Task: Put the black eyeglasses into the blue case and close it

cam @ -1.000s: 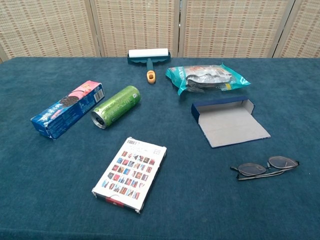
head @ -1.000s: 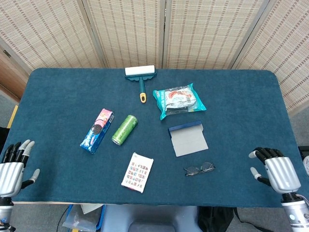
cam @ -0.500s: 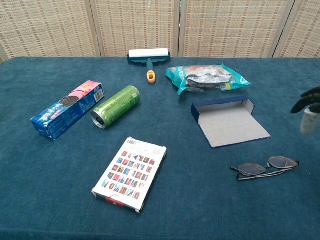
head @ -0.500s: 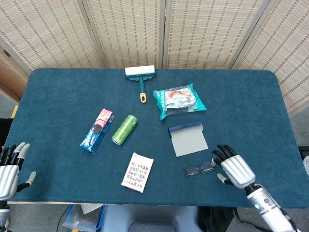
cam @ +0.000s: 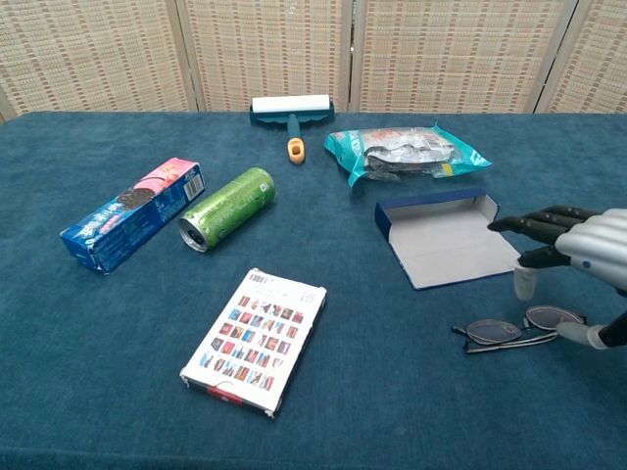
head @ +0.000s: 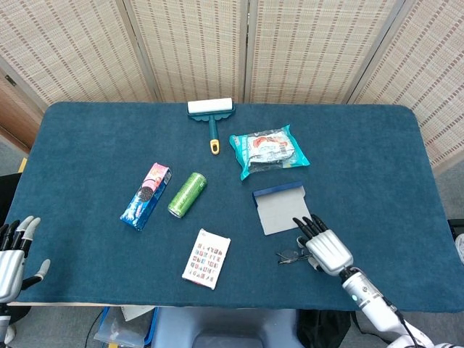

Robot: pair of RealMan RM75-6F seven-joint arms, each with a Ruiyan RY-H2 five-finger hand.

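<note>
Worktop (head: 87, 145): blue cloth surface, by far the largest item, carrying everything noted below.

Case (cam: 449, 238): blue, lying open on the right half, lid flap flat toward the near edge, grey lining exposed, nothing inside. Closing is not yet begun.

Other items, none involved: snack bag (head: 268, 151) behind the case; cookie box (head: 146, 196) and green can (head: 187, 193) to the left; card pack (head: 206, 258) near the front edge; lint roller (head: 211, 116) at the far edge.

Right robot hand (cam: 578, 247): positioned over the right end of the glasses, fingers spread and extended toward the case, thumb pointing left. Nothing is held. In the chest view the thumb tip is seen just above or beside the right lens; contact cannot be confirmed.

Left robot hand (head: 13, 254): at the near-left corner, above the worktop, fingers apart, nothing held, well apart from the task items.

Glasses (cam: 519, 328): black, folded, lying flat on the worktop just in front of the case's near edge, not yet lifted.

Step in hand, as judged: approach for the pick-up of the glasses; insertion is still to be done. The next move is judged to call for the right robot hand to be lowered and a thin frame pinched off soft cloth, with little clearance under it. A grip at the bridge or hinge would be preferable to the lenses. A short carry to the open case would then be needed.
</note>
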